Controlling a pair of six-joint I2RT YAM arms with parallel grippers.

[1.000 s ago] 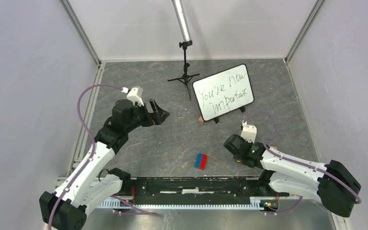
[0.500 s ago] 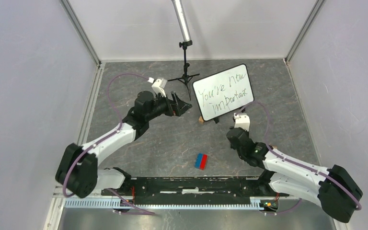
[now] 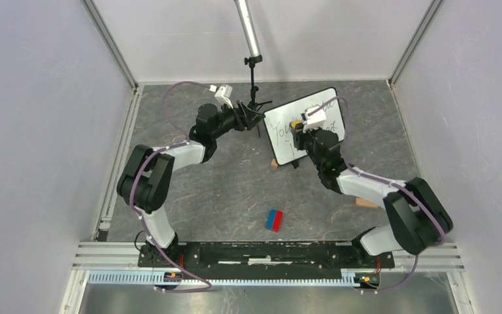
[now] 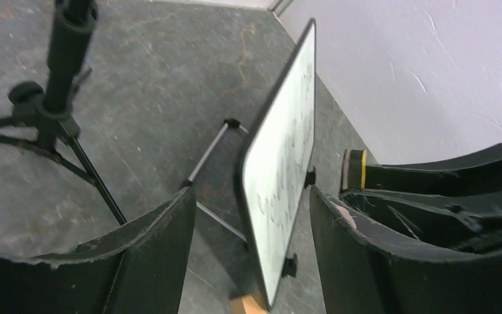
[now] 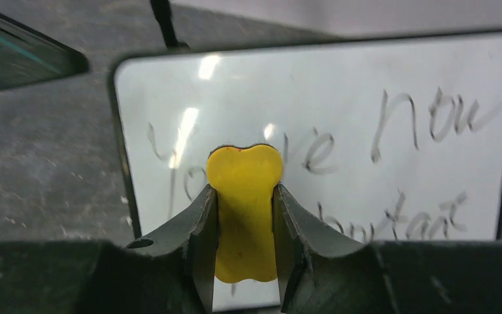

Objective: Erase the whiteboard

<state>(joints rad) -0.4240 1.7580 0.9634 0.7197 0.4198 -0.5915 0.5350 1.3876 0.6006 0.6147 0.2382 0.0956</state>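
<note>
Both arms have moved in on the whiteboard, propped just right of the tripod stand; the right gripper pinches a yellow eraser before it, the left gripper gapes unclamped at its edge, so wiping may topple it.

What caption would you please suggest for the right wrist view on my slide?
Right gripper holds a yellow pad close before the whiteboard, not yet wiped.

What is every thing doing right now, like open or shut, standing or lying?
whiteboard: standing up, black writing on it.
yellow eraser: squeezed in the right pincer.
right pincer: shut on the yellow eraser.
left pincer: open, beside the whiteboard's edge.
tripod: standing upright.
red-and-blue block: lying flat.
</note>
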